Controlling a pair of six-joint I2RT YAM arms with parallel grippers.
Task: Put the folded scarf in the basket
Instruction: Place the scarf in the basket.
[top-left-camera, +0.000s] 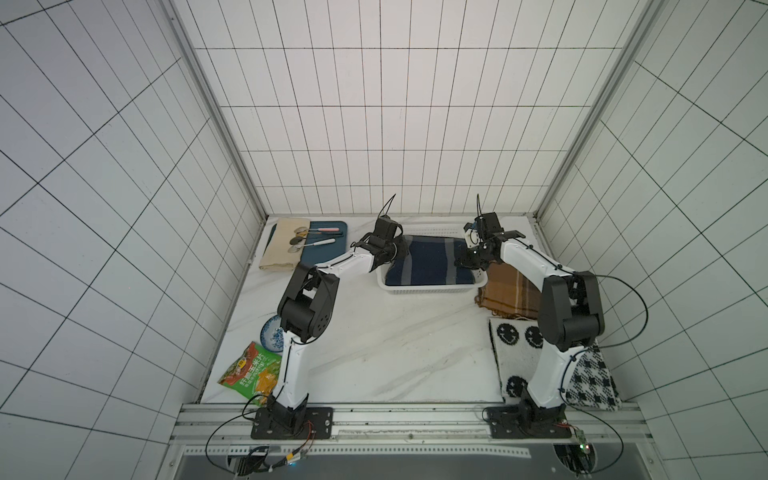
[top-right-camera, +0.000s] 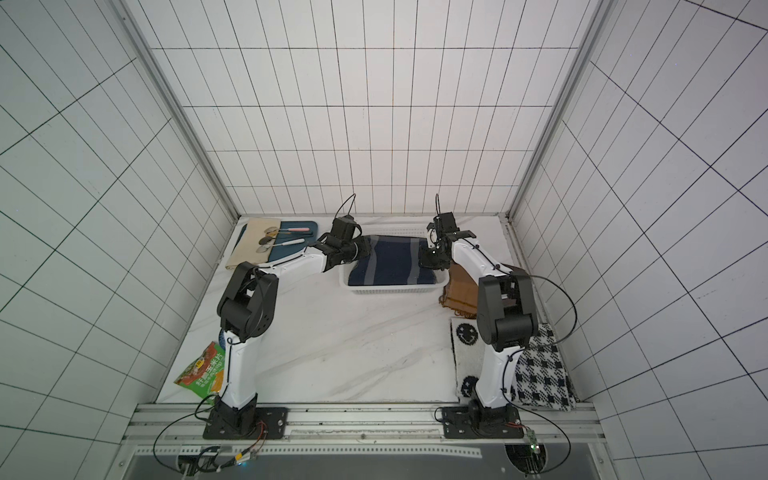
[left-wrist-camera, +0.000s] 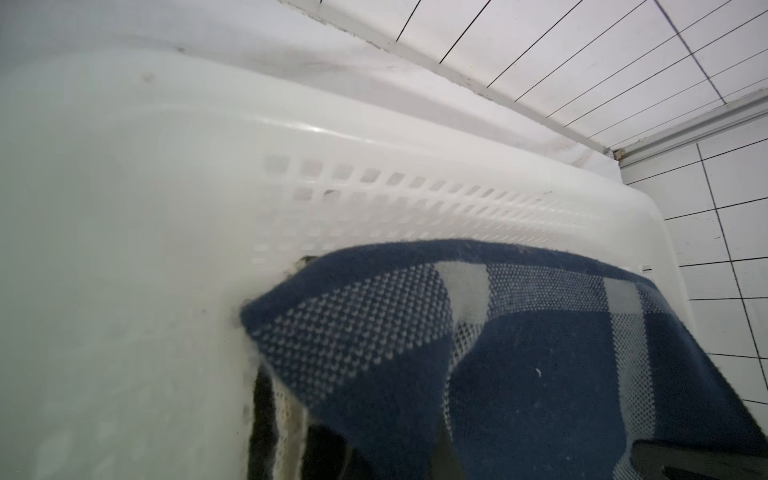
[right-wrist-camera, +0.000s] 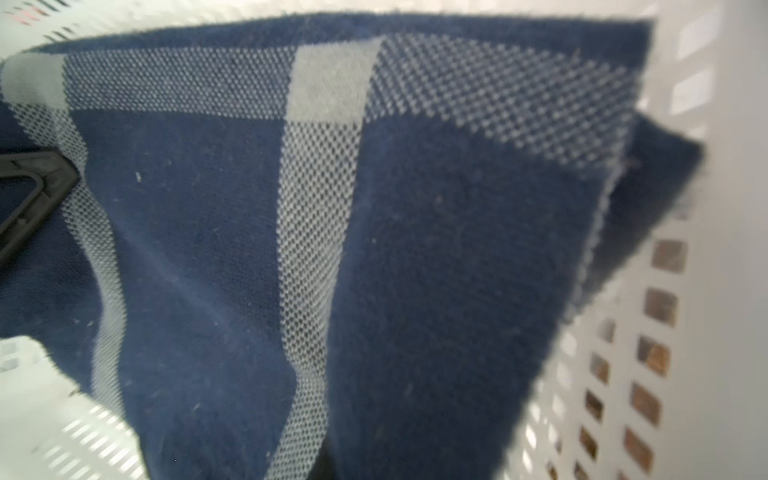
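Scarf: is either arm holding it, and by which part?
Left gripper pinches the scarf by its near end, inside the basket; right gripper: cannot tell.

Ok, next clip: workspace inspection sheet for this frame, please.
Surface: white marbled tabletop, nothing spilled.
Job's things: navy plaid folded scarf lies inside white perforated plastic basket.
Clutter: dark-teal flat tray, beige folded cloth, brown plaid cloth, smiley-face mat, black-and-white checked cloth, green snack bag, blue patterned dish.
Grippers: left gripper shut at the scarf's end, hold unclear; right gripper at the opposite end, opening unclear.
Cables: black cable loops beside the right arm.
Surroundings: white tiled walls, aluminium front rail.
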